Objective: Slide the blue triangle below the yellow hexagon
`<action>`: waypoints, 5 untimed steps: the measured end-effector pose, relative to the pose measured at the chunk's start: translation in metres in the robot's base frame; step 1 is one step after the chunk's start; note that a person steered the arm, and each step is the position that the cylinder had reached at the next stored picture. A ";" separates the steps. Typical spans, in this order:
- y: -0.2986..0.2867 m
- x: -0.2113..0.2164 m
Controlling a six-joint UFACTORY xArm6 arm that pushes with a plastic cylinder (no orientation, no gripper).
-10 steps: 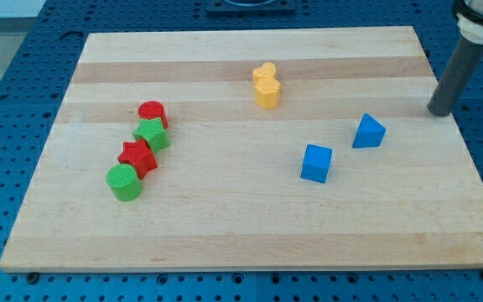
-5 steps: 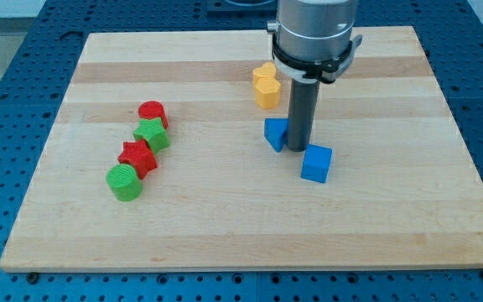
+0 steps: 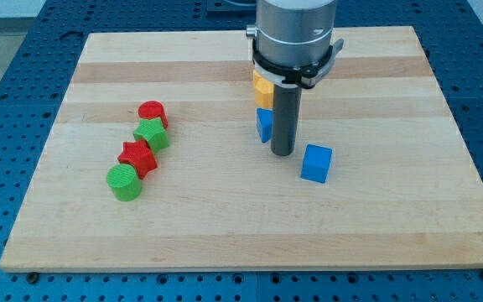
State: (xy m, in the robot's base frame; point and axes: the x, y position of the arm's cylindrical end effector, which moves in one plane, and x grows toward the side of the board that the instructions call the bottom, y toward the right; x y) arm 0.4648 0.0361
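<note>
The blue triangle [image 3: 264,124] sits just below the yellow hexagon [image 3: 262,90], close to it or touching; both are partly hidden by the rod. My tip [image 3: 283,153] rests on the board just right of and slightly below the blue triangle, against its right side. A second yellow block behind the hexagon is mostly hidden by the arm.
A blue cube [image 3: 316,163] lies right of and below my tip. At the view's left stand a red cylinder [image 3: 153,112], a green star [image 3: 152,132], a red star [image 3: 137,157] and a green cylinder [image 3: 125,182] in a diagonal row on the wooden board [image 3: 241,235].
My tip swept in from the view's right edge and pushed the blue triangle left and up, from right of the blue cube to just below the yellow hexagon.
</note>
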 end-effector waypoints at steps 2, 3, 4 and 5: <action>-0.007 -0.020; -0.007 -0.046; -0.007 -0.057; -0.007 -0.058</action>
State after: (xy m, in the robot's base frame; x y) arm 0.4066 0.0292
